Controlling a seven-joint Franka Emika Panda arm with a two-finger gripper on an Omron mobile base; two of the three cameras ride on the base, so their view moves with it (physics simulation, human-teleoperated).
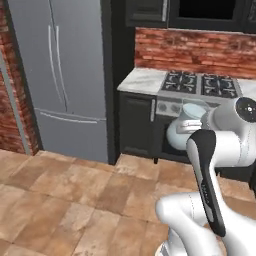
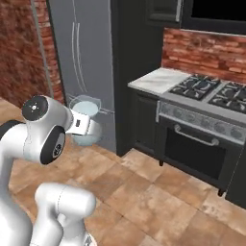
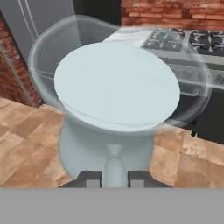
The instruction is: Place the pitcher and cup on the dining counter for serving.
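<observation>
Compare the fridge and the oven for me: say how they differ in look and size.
The fridge is tall and plain grey, rising past the top of the left base view; the oven is low, standing at counter height. The fridge has long vertical handles on its doors; the oven has one horizontal bar handle across a dark door. The oven carries black gas burners on top. Both stand along the same wall.

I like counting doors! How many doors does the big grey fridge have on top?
2. The fridge has a left door and a right door, side by side, their long handles meeting in the middle. Below them sits a wide drawer.
</observation>
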